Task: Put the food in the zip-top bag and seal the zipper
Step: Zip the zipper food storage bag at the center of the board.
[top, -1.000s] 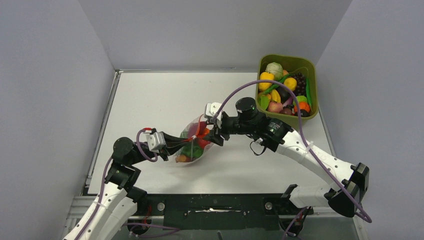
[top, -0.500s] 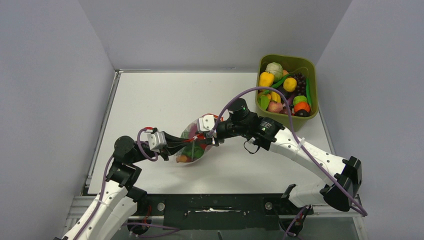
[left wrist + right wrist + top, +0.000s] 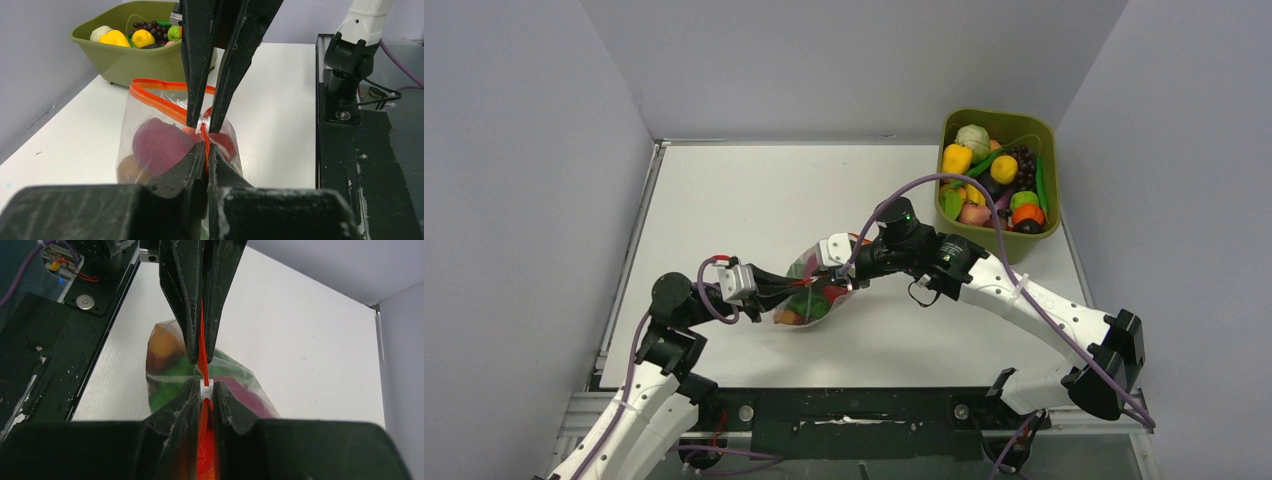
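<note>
My arms [image 3: 1044,305] were white shells between black joints, a purple cable [image 3: 939,177] looping off each wrist. Both my left pincer [image 3: 206,155] and right pincer [image 3: 206,387] had black, scuffed fingers. A green light [image 3: 911,214] glowed on my right wrist.

The black left tool [image 3: 807,289] reached toward 3 o'clock, the right tool [image 3: 848,284] toward 9 o'clock, the left clamped on the thin orange-red plastic zipper strip [image 3: 165,108], the right on its white slider.

The zip-top bag [image 3: 136,117] is showing thin, clear, crinkly plastic, its zipper [image 3: 156,103] running as a smooth orange-red plastic strip. Glossy food [image 3: 160,145] is shining through the film, while the right gripper's fingers [image 3: 197,60] are looking matt black and scuffed against the matt white table [image 3: 280,100].
</note>
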Controlling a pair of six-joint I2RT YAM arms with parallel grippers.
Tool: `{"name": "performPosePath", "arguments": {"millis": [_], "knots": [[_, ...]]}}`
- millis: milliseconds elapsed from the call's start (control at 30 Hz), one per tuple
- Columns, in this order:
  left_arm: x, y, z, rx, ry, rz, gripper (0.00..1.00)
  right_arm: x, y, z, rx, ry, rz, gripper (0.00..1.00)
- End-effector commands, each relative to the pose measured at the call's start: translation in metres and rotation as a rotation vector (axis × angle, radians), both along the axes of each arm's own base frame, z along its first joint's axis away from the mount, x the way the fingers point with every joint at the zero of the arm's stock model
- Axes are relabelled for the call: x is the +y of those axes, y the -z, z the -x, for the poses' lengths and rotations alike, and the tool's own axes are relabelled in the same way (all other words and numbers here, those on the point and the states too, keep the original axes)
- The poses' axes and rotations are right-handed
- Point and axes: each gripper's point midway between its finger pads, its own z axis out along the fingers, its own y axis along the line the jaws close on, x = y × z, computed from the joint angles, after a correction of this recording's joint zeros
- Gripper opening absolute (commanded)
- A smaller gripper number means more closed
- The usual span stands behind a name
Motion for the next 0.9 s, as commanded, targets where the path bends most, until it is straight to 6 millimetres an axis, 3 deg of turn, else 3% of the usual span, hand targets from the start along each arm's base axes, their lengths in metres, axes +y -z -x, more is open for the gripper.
{"name": "performPosePath", "arguments": {"millis": [0,400,867], "knots": [[0.003,-0.032,0.000,-0.102,-0.022,0.053,0.00,0.006,-0.022,-0.002,-0.036,-0.023,-0.068,0.01],[0.018,-0.058,-0.007,-0.133,-0.152,0.055,0.00,-0.036,-0.011,-0.033,-0.046,0.149,-0.007,0.00],[0.036,-0.061,-0.018,-0.143,-0.288,-0.016,0.00,-0.082,-0.010,-0.047,-0.005,0.265,0.006,0.00]]}}
